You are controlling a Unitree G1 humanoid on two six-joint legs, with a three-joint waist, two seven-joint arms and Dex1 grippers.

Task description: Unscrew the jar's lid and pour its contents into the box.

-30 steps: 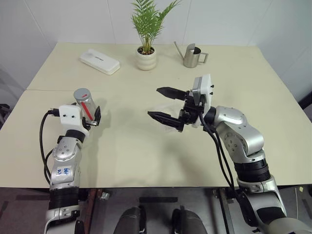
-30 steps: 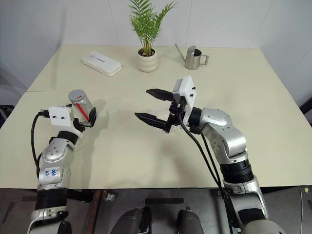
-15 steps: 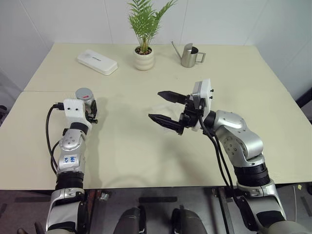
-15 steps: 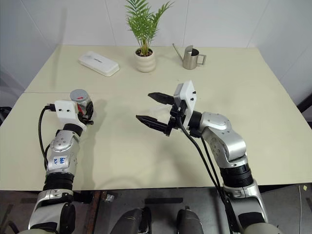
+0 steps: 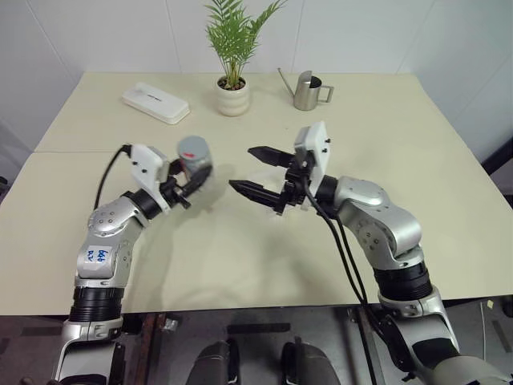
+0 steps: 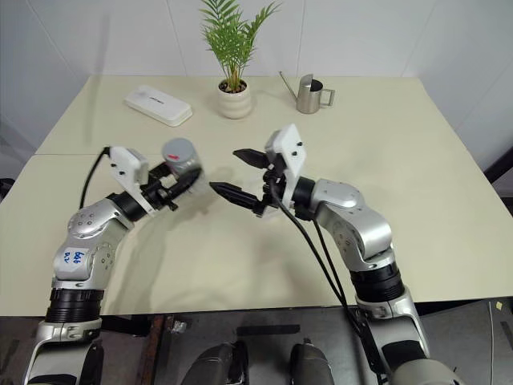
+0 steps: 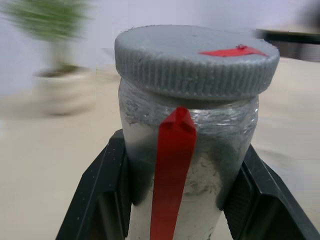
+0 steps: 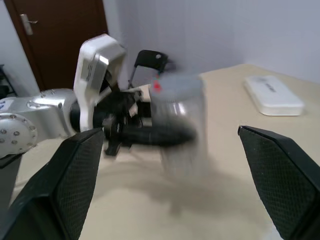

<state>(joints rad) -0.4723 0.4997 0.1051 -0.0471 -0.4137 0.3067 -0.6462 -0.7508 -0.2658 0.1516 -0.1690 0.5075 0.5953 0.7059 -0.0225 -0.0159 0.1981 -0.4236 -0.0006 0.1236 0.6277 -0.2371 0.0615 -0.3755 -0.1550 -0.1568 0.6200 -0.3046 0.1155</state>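
Note:
My left gripper [image 5: 191,173] is shut on the jar [image 5: 195,159], a clear cylinder with a red stripe [image 7: 172,165], and holds it up above the table. The grey lid [image 7: 195,57] with its red mark sits on the jar. The black fingers [image 7: 100,195] clamp the jar's lower sides. My right gripper [image 5: 241,168] stands open just right of the jar, pointing at it, apart from it; the jar [image 8: 182,125] lies ahead between its spread fingers [image 8: 75,175]. The contents cannot be made out through the cloudy wall. The box is hidden.
At the table's far side stand a white oblong case [image 5: 155,102], a potted plant [image 5: 232,95] and a steel watering can [image 5: 304,90]. A seam [image 5: 72,151] crosses the table on the left. The near table edge [image 5: 240,298] runs below both arms.
The left gripper has closed on the jar and swung it right and up, toward the right gripper. The right gripper has drifted slightly left and stays open.

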